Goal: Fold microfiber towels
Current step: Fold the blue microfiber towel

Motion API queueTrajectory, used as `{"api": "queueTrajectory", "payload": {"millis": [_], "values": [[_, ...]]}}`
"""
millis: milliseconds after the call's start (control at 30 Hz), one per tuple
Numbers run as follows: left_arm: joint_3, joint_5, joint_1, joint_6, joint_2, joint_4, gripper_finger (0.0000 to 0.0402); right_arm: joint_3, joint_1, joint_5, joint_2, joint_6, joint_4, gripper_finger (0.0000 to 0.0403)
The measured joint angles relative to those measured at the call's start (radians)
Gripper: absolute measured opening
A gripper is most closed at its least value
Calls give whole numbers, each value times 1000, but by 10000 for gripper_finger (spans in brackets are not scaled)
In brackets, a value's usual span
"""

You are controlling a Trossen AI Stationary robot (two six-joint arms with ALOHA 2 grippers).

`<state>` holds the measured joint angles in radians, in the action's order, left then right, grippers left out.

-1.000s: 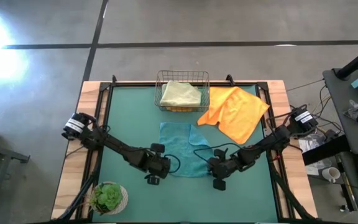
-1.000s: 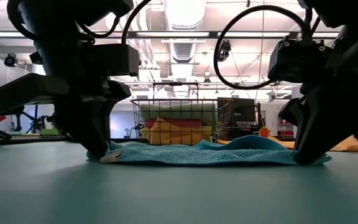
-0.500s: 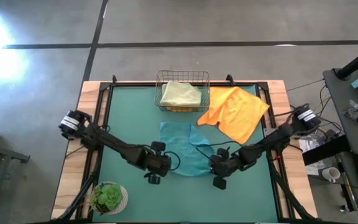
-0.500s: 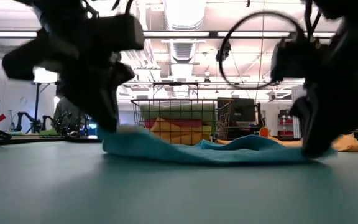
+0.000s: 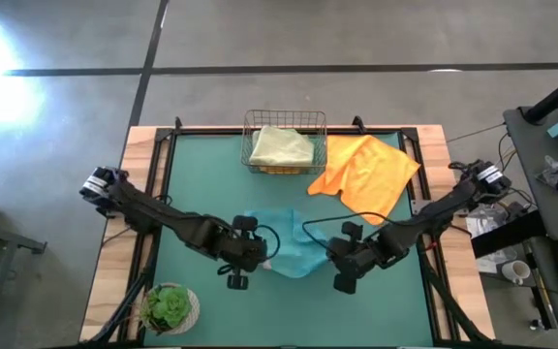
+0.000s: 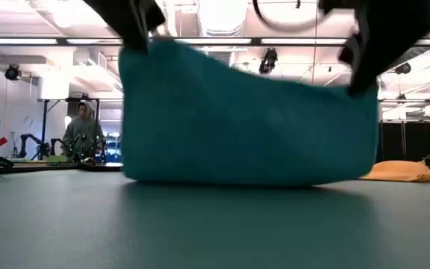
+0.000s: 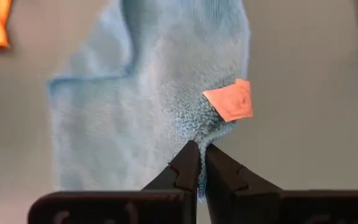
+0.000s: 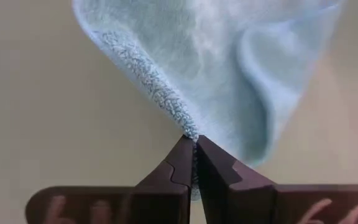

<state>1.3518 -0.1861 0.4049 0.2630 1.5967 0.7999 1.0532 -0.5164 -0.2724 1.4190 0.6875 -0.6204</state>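
Teal towel (image 6: 248,123) lifted by two near corners; slip risk.
Left gripper (image 7: 199,163) and right gripper (image 8: 193,152) pinch thin edges, jaws clamped; uneven pull may free a corner.

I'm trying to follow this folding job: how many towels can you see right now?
3 clearly: the teal towel held up between the left gripper and right gripper; an orange towel lying right of the basket; a pale green towel in it. More may lie hidden beneath.
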Motion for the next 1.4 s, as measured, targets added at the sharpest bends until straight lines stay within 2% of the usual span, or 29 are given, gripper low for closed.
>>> {"api": "queueTrajectory", "payload": {"millis": [133, 267, 600, 767, 900, 967, 1033, 1167, 1400], "values": [[71, 55, 1, 77, -29, 68, 0, 114, -32, -88, -3, -1, -147, 8], [126, 52, 5, 98, -46, 114, 0, 218, -62, -195, -2, -19, -235, 8], [330, -46, 1, 97, -61, 366, 0, 447, -97, -477, -3, -17, -476, 8], [421, -105, 1, 84, -61, 491, 0, 523, -99, -554, -4, -34, -511, 8], [494, -192, 1, 41, -61, 565, 0, 563, -99, -626, -4, -44, -509, 8], [537, -250, 1, 26, -61, 603, 0, 579, -99, -629, -4, -45, -512, 8], [577, -308, 1, 10, -61, 637, 0, 605, -85, -578, -4, -39, -520, 8], [647, -407, -2, -6, -62, 685, 0, 630, -65, -655, -3, 79, -593, 8], [662, -415, -35, -162, -63, 684, 0, 631, -18, -645, -2, 71, -604, 8]]}}
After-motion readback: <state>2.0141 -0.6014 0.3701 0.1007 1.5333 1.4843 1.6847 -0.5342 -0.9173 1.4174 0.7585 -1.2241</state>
